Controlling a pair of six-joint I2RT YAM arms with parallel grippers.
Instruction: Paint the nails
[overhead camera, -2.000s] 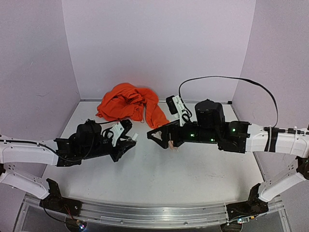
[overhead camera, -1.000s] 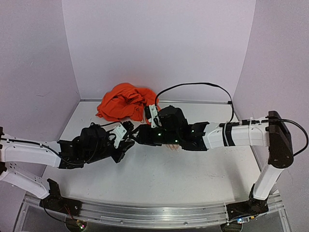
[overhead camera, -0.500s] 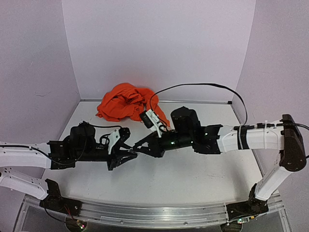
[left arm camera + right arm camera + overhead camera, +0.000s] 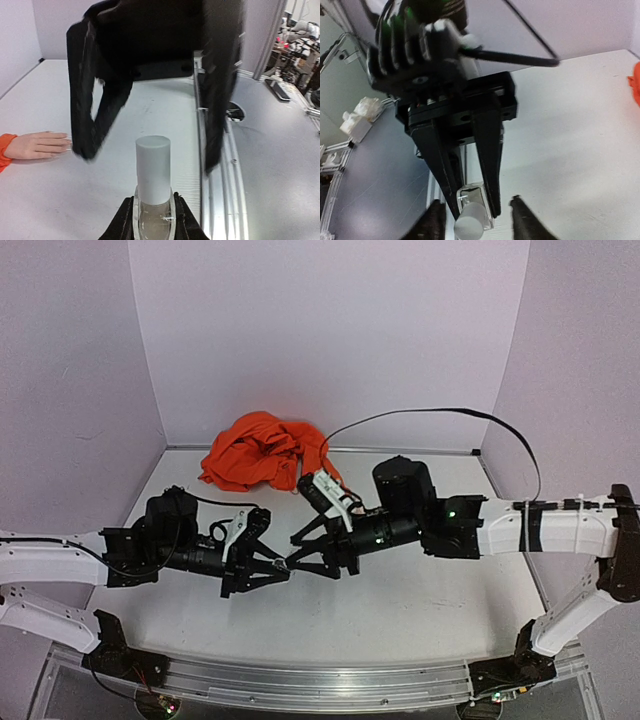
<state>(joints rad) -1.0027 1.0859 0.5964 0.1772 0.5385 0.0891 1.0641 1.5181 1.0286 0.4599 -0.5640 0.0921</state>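
Top view: both arms reach inward over the white table [image 4: 420, 615] and meet near its middle, slightly left. The left gripper [image 4: 272, 570] points right and the right gripper [image 4: 297, 555] points left, tips overlapping. A crumpled orange cloth [image 4: 262, 455] lies at the far side, behind them. The mannequin hand cannot be found here, and what sits between the grippers is too small to tell.

Left wrist view: the left gripper [image 4: 154, 220] is clamped on a small clear bottle [image 4: 153, 212] that stands upright, with its pale grey cylindrical cap [image 4: 153, 167] rising above the fingers. The right gripper [image 4: 150, 145] hangs just beyond, blurred, its jaws spread wide to either side of the cap and not touching it. At the left edge the flesh-coloured mannequin hand [image 4: 35, 145] lies flat on the table, fingers pointing right, an orange sleeve [image 4: 4, 150] at its wrist. The nails [image 4: 63, 142] at its fingertips are too small to make out singly; they lie beside the right gripper's left finger.

Right wrist view: the right gripper [image 4: 477, 225] is spread apart, its fingers [image 4: 436, 222] flanking the cap. Opposite, the left gripper's black fingers pinch the bottle's clear body.
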